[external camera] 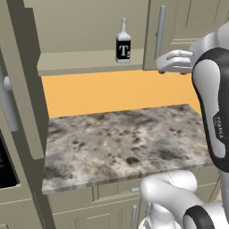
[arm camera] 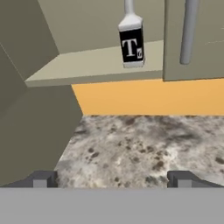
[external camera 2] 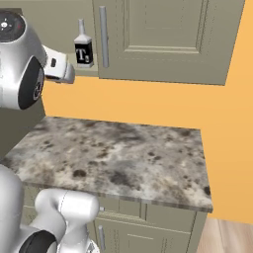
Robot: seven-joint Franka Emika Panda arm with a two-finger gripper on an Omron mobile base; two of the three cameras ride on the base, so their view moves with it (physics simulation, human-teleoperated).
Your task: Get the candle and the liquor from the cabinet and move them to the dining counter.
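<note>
The liquor, a white bottle with a black label and a white "T", stands upright on the bottom shelf of the cabinet, near the shelf's right end. The cabinet's left door is swung open; its right door is closed. My gripper is open and empty, hanging in front of the cabinet, below and to the right of the bottle and apart from it. The candle and the dining counter are out of view.
A wall-backed marble worktop lies below the cabinet, with an orange wall behind it. A long grey bar handle hangs on the closed door just right of the bottle. Lower drawers sit beneath the worktop.
</note>
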